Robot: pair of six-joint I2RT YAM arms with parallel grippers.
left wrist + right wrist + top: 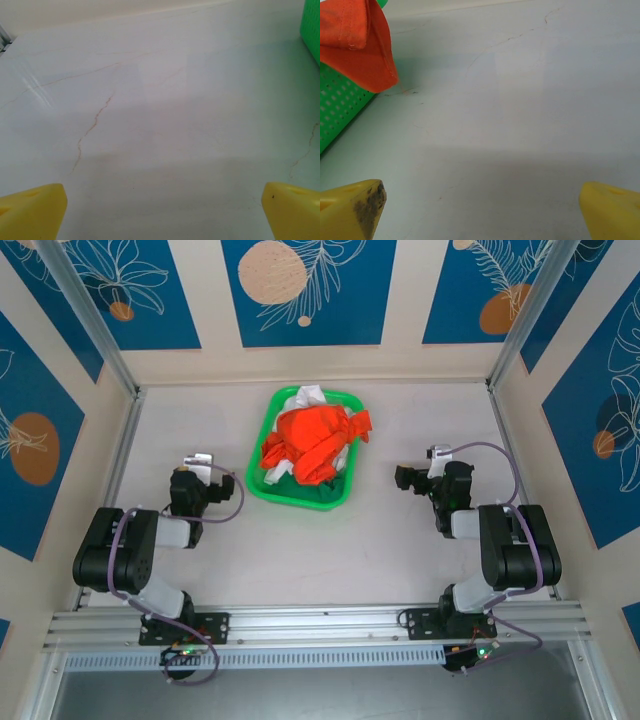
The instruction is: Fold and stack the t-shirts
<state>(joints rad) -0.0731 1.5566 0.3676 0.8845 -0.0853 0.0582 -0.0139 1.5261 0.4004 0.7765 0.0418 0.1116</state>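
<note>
T-shirts [310,445]: heaped in green tray [300,502]; left gripper [200,460], right gripper [405,478] spread, empty; we'd pinch an orange hem, lift clear.

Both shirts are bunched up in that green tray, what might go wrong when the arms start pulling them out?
The orange t-shirt lies tangled on the white t-shirt, so pulling one may drag both out. Orange cloth hangs over the rim of the green tray, so a tug might shift the tray. The left gripper and right gripper, both open, could pinch several layers of the heap.
</note>
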